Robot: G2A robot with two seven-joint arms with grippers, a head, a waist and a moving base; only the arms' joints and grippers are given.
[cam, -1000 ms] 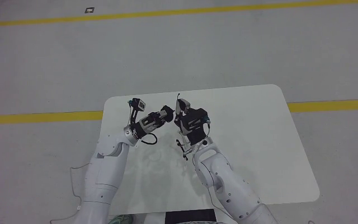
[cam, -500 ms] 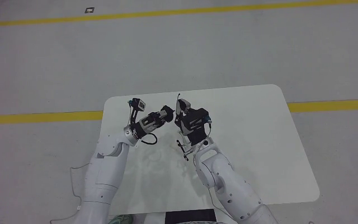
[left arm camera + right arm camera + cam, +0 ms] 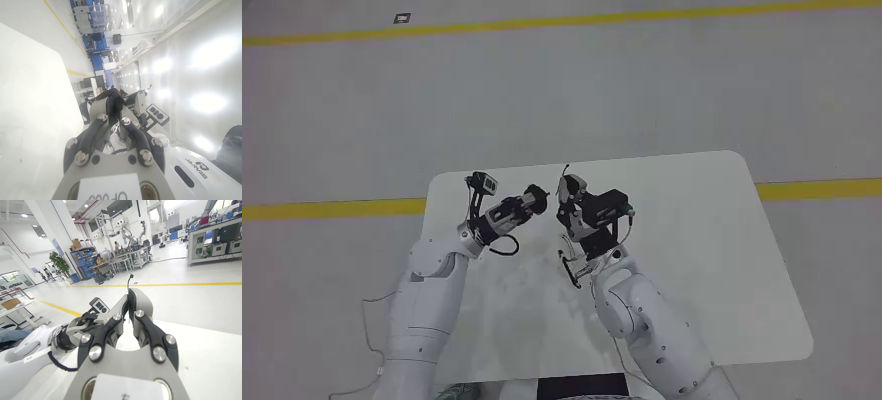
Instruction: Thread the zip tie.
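A thin black zip tie [image 3: 129, 289] stands upright, pinched between the pads of my right gripper [image 3: 129, 296], which is shut on it. Its small square head [image 3: 131, 276] sticks out above the fingertips, and the strip runs down between the fingers. From above, the tie [image 3: 564, 172] pokes out of the right gripper [image 3: 564, 190] over the white table's [image 3: 692, 250] back half. My left gripper [image 3: 535, 194] hangs just beside it, a small gap apart, pointing at it. The left gripper [image 3: 113, 94] is shut, and a thin black tip sticks out from between its dark pads. Beyond it the tie's head [image 3: 150, 86] shows.
Both arms meet over the table's back-left part, raised above the surface. The tabletop [image 3: 198, 347] is bare to the right and toward the front. The left forearm [image 3: 62, 336] lies close beside the right gripper.
The left gripper has drawn back slightly from the right gripper, widening the gap. The right wrist has turned a little, still holding the zip tie.
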